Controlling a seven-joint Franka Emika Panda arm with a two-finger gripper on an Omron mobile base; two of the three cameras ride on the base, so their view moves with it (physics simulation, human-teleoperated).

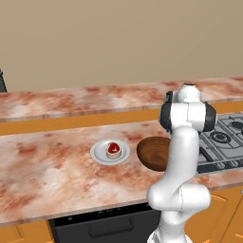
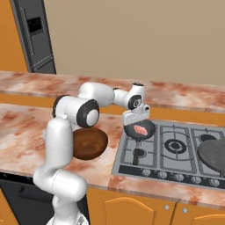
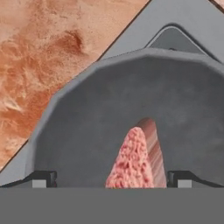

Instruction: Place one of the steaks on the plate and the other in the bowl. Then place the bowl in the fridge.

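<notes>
Grainy pink steak [image 3: 133,159] lies between spread claw [image 3: 111,178] tips, in smooth grey pan [image 3: 87,118].

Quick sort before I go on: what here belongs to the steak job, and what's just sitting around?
Belongs to the job:
- plate, with a small red-topped pastry on it
- pink steak, in the small pan, between the open jaws
- bowl, nothing seen in it
- fridge
- gripper

Just lying about:
- stove
- second pan
- counter
</notes>
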